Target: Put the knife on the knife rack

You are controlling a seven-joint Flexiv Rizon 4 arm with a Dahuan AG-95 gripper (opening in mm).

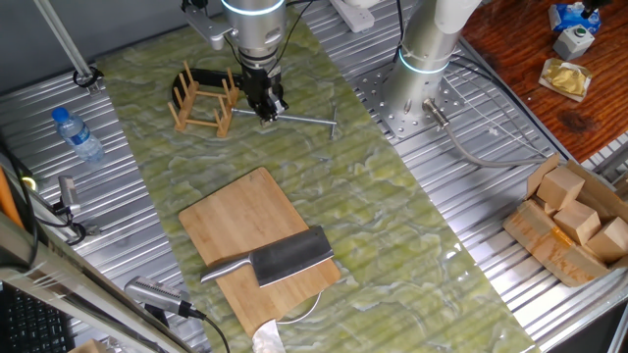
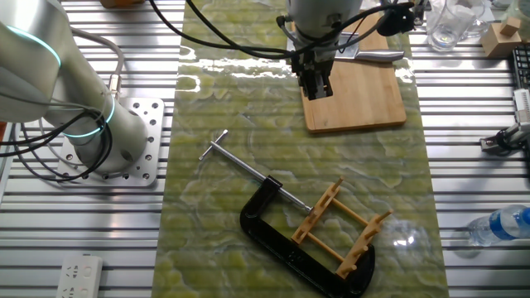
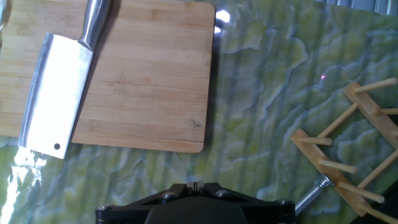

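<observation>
The single silver-grey robot arm with a glowing cyan ring (image 1: 253,20) hangs straight down, its wrist vertical. Its black 2-finger gripper (image 1: 265,104) points down, raised clear of the green marbled mat (image 1: 392,226), holding nothing. The 2 fingers (image 2: 318,81) look close together, though whether they touch is unclear. The arm's round grey base column (image 1: 424,59) stands bolted just beside that mat's edge, cables trailing from it.

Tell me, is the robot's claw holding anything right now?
No, nothing is held. The gripper hangs with nothing between its fingers, and the knife lies on the cutting board, far from it.
</observation>
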